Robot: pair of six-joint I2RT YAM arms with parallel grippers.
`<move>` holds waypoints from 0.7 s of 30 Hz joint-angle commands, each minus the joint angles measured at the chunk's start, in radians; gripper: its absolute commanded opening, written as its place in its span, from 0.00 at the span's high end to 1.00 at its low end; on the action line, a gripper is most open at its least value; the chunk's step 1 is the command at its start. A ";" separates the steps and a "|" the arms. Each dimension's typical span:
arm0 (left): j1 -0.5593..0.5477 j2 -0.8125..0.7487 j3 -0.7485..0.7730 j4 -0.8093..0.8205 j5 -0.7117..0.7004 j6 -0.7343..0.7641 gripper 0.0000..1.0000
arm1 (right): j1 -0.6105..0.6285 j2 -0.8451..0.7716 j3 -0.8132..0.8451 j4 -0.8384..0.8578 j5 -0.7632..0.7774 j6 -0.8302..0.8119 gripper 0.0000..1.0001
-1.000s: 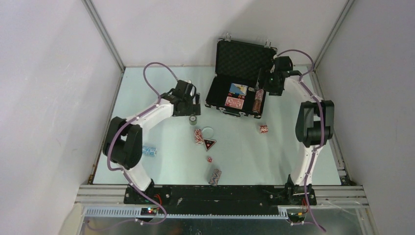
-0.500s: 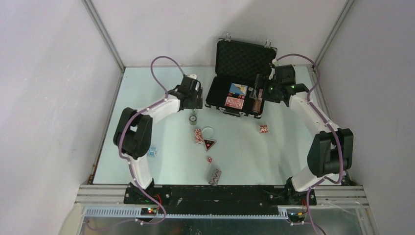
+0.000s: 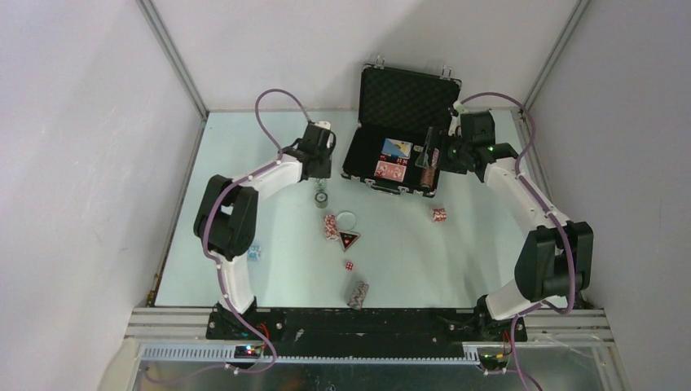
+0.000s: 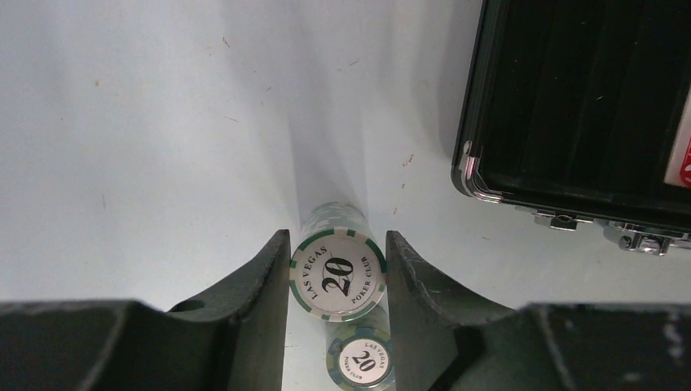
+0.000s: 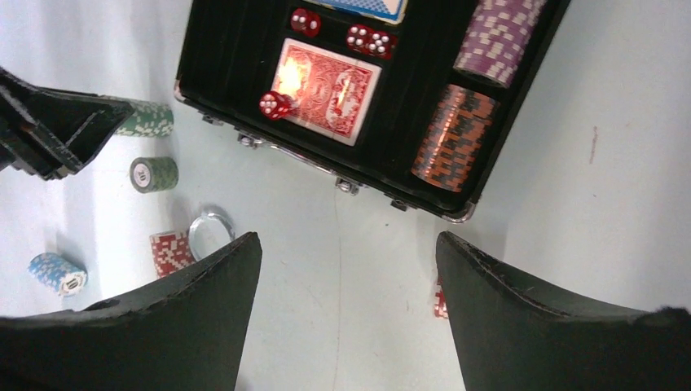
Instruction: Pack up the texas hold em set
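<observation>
Roughly half packed, by the look of it. Clamped between the left gripper [image 4: 338, 243] fingers, pads flush on both sides: green chip stack [image 4: 338, 277], white face marked 20, rim striped green and white, hard and smooth. Just beneath those fingertips, on the pale matte table [image 4: 147, 122]: second green stack [image 4: 359, 359], shorter. Off to the right of the fingers, near but not touching: open briefcase [image 3: 406, 96], black with silver trim and latches, ridged foam lining. Spread wide with nothing between: right gripper [image 5: 350, 326] fingers, poised above the case's near edge. Ahead of them, already stowed: red deck [image 5: 326, 87], blue deck [image 3: 395, 147], red dice [image 5: 368, 41], purple stack [image 5: 499, 39], orange-and-black stack [image 5: 454, 138] lying in the side slot. Yet to go in, judging from the table: both green stacks, red stack [image 5: 169, 251] and blue stack [image 5: 57, 273] off to the left of the right fingers, clear round token [image 5: 212, 228], black triangular token [image 3: 350, 239], loose die [image 3: 348, 265], small red stack [image 3: 439, 215], one more striped stack [image 3: 357, 293] near the arm bases.
</observation>
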State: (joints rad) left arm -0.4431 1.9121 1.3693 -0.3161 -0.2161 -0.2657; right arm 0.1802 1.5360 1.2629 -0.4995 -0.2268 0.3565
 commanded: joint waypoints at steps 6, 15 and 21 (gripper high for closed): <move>0.017 -0.104 0.135 -0.133 0.082 0.083 0.91 | 0.046 -0.024 0.004 0.114 -0.234 -0.076 0.24; 0.017 -0.229 0.157 -0.254 0.361 -0.101 0.96 | 0.123 -0.049 0.004 0.243 -0.433 -0.196 0.25; 0.016 -0.268 0.140 -0.258 0.682 -0.170 0.99 | 0.283 -0.048 0.003 0.229 -0.400 -0.383 0.26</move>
State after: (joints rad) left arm -0.4267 1.7031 1.4986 -0.5869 0.1936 -0.3573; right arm 0.3660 1.5280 1.2610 -0.3061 -0.6060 0.1444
